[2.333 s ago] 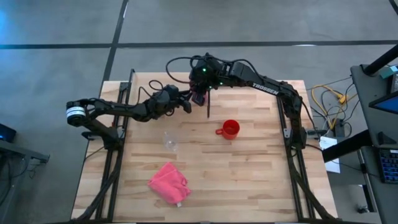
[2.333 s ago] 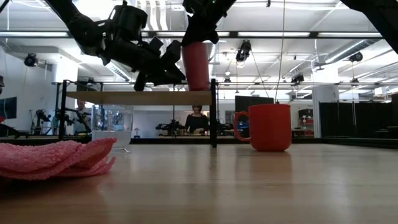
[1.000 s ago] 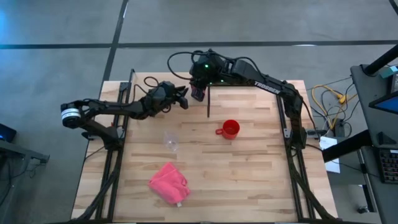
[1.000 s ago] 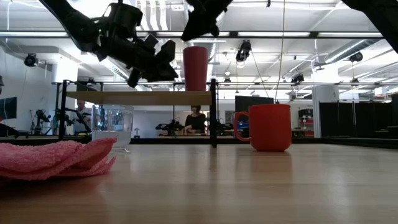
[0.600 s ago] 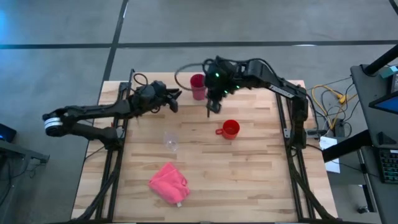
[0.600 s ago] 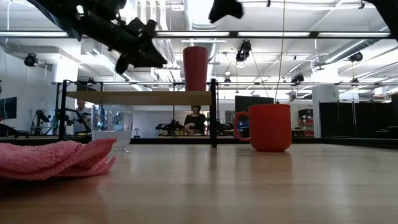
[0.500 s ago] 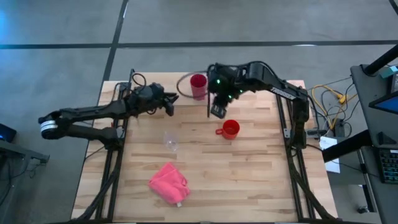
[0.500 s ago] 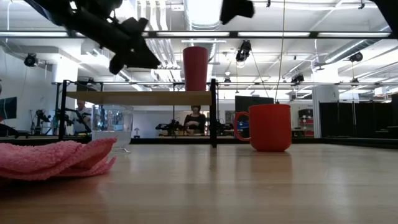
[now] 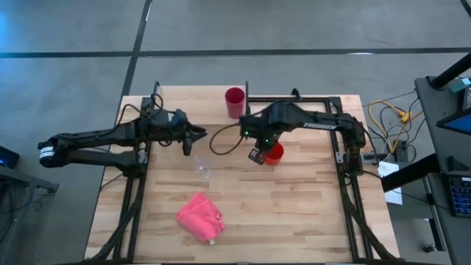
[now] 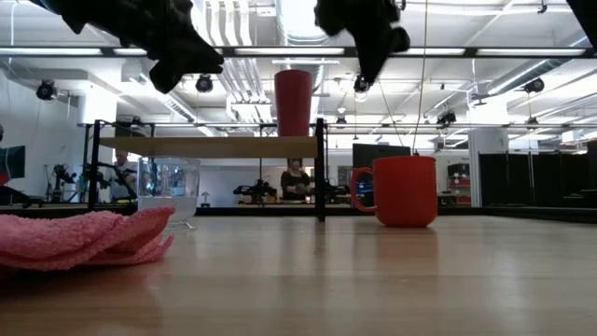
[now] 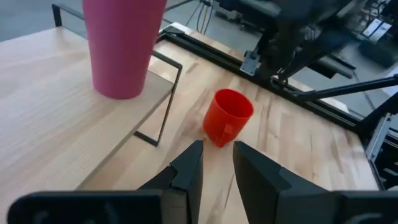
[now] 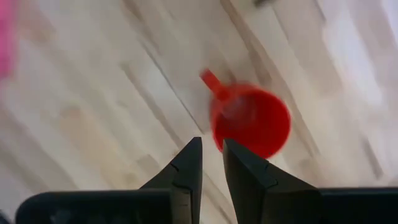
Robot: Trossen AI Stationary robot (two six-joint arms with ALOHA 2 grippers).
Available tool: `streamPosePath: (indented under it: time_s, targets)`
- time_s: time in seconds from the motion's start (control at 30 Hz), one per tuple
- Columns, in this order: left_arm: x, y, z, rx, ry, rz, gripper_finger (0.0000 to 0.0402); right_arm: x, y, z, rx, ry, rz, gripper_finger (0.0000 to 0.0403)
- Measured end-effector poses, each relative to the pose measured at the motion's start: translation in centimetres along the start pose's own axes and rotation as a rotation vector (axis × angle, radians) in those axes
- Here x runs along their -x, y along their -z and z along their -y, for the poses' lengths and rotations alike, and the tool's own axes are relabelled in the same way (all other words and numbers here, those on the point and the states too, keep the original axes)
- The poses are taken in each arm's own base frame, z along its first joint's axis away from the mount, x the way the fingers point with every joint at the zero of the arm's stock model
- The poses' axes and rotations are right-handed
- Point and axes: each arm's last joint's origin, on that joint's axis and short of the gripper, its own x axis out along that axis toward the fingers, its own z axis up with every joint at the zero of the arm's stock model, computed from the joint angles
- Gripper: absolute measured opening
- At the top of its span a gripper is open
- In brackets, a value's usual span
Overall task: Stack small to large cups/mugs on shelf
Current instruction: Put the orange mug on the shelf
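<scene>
Both arms have pulled away from the shelf (image 9: 199, 99) since the earlier frames: the right gripper (image 9: 257, 155), which had been up beside the magenta tumbler (image 9: 235, 101), now hangs over the tabletop (image 9: 294, 206) just beside the red-orange mug (image 9: 274, 153), and the left gripper (image 9: 190, 138) has drawn back toward the left side of the table, off the front edge of the shelf.

From the right wrist camera the right gripper (image 12: 210, 163) points down at the mug (image 12: 252, 120), its fingers nearly pressed together with only a thin slit between them and nothing held. The mug stands upright on the tabletop (image 12: 93, 106), its handle turned away from the body of the cup.

The left gripper (image 11: 216, 163) also holds nothing, its fingers set close with a narrow gap between them. Its camera looks past them at the mug (image 11: 226, 116) on the tabletop and at the tumbler (image 11: 122, 43) standing upright on the shelf (image 11: 56, 118), near the corner by a black upright.

In the low view the tumbler (image 10: 294, 102) rises from the right end of the shelf board (image 10: 205, 147). The clear cup (image 10: 169, 189) stands on the tabletop below the shelf, with the pink cloth (image 10: 79, 236) in front of it. In the high view the clear cup (image 9: 202, 167) lies between the left gripper and the cloth (image 9: 200, 216). A person (image 10: 295, 180) shows in the room beyond the table.
</scene>
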Motion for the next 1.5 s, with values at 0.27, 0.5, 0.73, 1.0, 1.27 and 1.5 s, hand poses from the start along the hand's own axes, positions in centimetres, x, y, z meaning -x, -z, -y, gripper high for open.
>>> streamPosePath:
  time_s: [0.27, 0.5, 0.73, 1.0, 1.27, 1.5]
  targets:
    - [-0.1, 0.0, 0.1, -0.004, 0.004, -0.003, 0.0075, -6.8, 0.7, 0.1, -0.088, 0.063, -0.116, 0.0058]
    - [0.2, 0.0, 0.2, -0.031, 0.018, -0.001, 0.0075, -9.1, 1.8, 0.3, -0.131, 0.098, -0.199, 0.0058]
    - [0.3, -0.1, 0.2, -0.033, 0.022, 0.008, 0.0075, -9.2, 1.5, 0.1, -0.128, 0.061, -0.175, 0.0058]
    - [0.2, -0.1, 0.2, -0.033, 0.022, 0.008, 0.0075, -10.5, 1.5, 0.0, -0.111, 0.048, -0.151, 0.0058]
    - [0.3, -0.1, 0.2, -0.033, 0.024, 0.013, 0.0075, -10.7, 1.5, 0.1, -0.089, 0.069, -0.138, 0.0051]
    - [0.3, -0.2, 0.2, -0.028, 0.025, 0.014, 0.0075, -10.5, 1.5, 0.1, -0.046, 0.064, -0.137, 0.0035]
